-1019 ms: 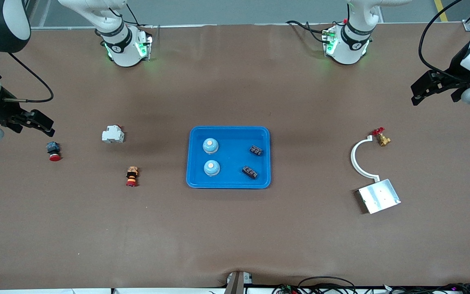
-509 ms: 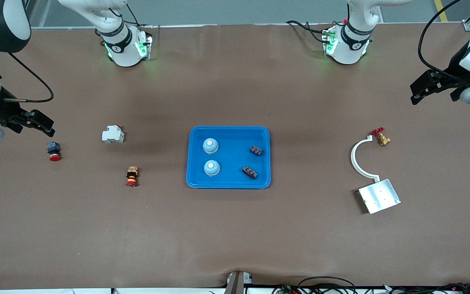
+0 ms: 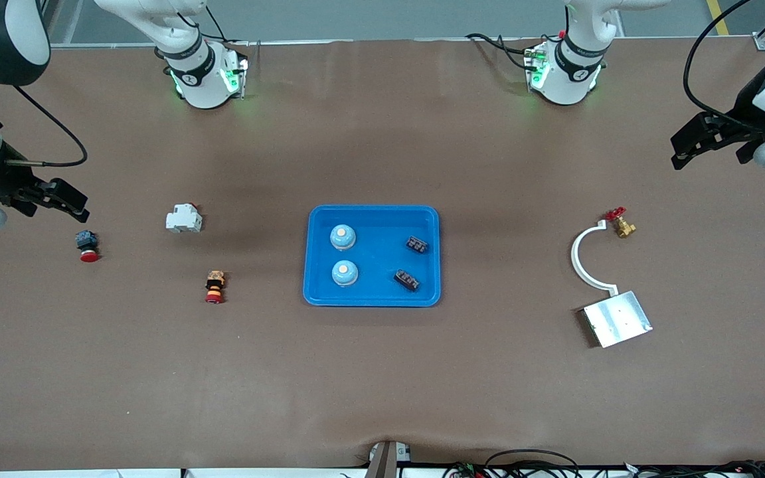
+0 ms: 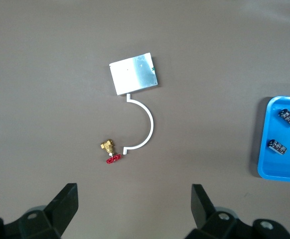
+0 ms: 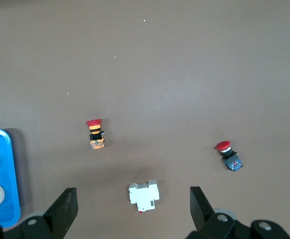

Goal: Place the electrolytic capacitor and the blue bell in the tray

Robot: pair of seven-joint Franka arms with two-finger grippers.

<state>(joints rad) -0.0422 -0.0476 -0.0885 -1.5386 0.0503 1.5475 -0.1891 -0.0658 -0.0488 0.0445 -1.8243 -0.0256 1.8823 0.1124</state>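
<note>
Brown matting covers the whole table (image 3: 382, 385), and at its middle lies the bright-blue tray (image 3: 372, 300). Inside it, toward the right arm's end, sit two blue bells (image 3: 342, 236), one nearer the front camera than the other; toward the left arm's end lie two small black electrolytic capacitor blocks (image 3: 416, 244), also one nearer than the other. Any printing on the capacitors is too small to read. In the left wrist view only a corner of the tray shows, cut off at the edge, with both capacitors in it; in the right wrist view another corner shows with the bells half cut off.

Toward the right arm's end, well apart from the tray, lie a white circuit breaker (image 3: 184, 218), an orange-and-black switch with a red cap (image 3: 214, 286) nearer the front camera, and a red mushroom push button on a blue-black body (image 3: 87, 245) closest to that end. Toward the left arm's end lie a white curved bracket (image 3: 579, 255), a brass valve with a red handle (image 3: 620, 223) just beside one tip of it, and a silver metal plate (image 3: 617, 318) at its other tip.

Left gripper (image 3: 693, 145) hangs over bare matting near the table's end, jaws spread wide with nothing between them. Right gripper (image 3: 57, 200) hangs over the matting just beside the push button, jaws equally wide with nothing in them. No label is legible on any part
</note>
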